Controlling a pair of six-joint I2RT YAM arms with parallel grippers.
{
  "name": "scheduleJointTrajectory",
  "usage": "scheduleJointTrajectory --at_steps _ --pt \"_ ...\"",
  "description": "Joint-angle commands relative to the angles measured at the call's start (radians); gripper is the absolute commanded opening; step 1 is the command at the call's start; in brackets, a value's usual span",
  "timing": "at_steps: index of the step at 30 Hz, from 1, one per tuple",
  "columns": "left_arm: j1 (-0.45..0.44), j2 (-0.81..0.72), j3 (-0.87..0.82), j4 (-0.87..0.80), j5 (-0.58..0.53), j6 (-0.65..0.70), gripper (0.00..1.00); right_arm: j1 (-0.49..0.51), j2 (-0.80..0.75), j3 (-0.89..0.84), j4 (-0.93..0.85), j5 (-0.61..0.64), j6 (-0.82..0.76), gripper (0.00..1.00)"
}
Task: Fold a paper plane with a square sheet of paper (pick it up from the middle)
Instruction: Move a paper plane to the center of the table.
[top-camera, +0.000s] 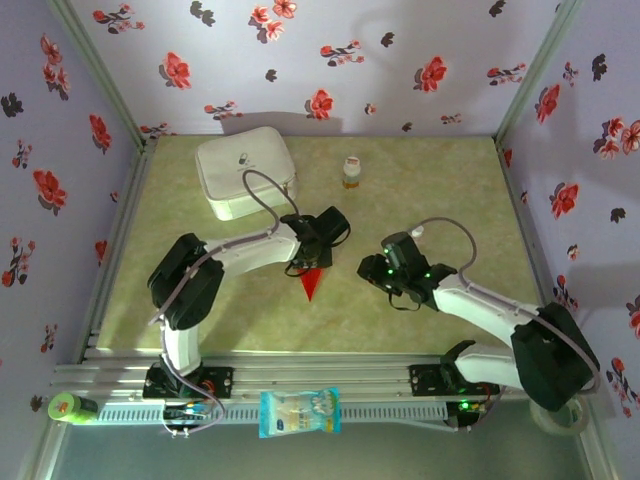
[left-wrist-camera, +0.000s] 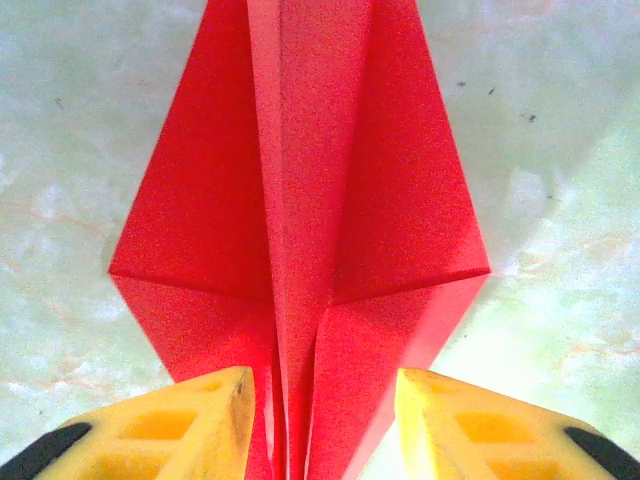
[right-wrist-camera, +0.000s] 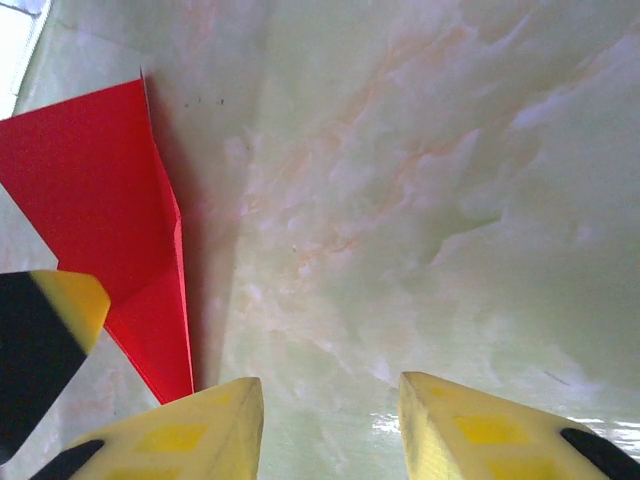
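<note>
Down at the middle of the table (top-camera: 440, 200), the paper plane (top-camera: 312, 284) lies flat: a red dart, nose aimed at the near edge, between the two arms. The left gripper (top-camera: 308, 262) is right over its far end!

On the left wrist camera, the paper plane (left-wrist-camera: 300, 200) runs straight away from the lens. Its centre crease stands up as a ridge and its wings spread flat on the pale marbled top. The left gripper (left-wrist-camera: 322, 400) straddles that ridge with its yellow fingers (left-wrist-camera: 190, 425) parted, one on each side. There is a gap between ridge and finger on both sides, so it is released, not pinching. Whether the tips press on the wings, I cannot tell.

Over to the right, the right gripper (top-camera: 370, 268) sits just beside the plane, apart from it. On its own camera the right gripper (right-wrist-camera: 325, 430) has its fingers (right-wrist-camera: 190, 435) spread over bare table (right-wrist-camera: 430, 200), with nothing between them. The paper plane (right-wrist-camera: 95, 190) is off to the left, and a black-and-yellow finger (right-wrist-camera: 40, 340) of the left gripper is at its edge.

At the back, well apart from the action, stand a white case (top-camera: 247, 172) and a small bottle (top-camera: 350, 172). A snack packet (top-camera: 299, 412) rests on the front rail.
</note>
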Motion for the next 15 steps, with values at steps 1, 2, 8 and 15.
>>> scheduleJointTrajectory --at_steps 1,2,8,15 --pt "0.002 -0.112 -0.038 0.009 -0.061 0.035 0.42 -0.012 -0.067 0.066 -0.116 0.105 -0.093 0.44" --pt "0.002 -0.147 -0.053 0.018 -0.085 0.048 0.43 -0.014 -0.089 0.084 -0.153 0.148 -0.124 0.46" --pt "0.044 -0.395 -0.206 0.046 -0.262 0.134 0.5 -0.03 -0.205 0.173 -0.316 0.542 -0.345 0.66" --pt "0.233 -0.757 -0.518 0.168 -0.389 0.293 0.75 -0.104 -0.211 0.026 0.036 0.866 -0.791 0.85"
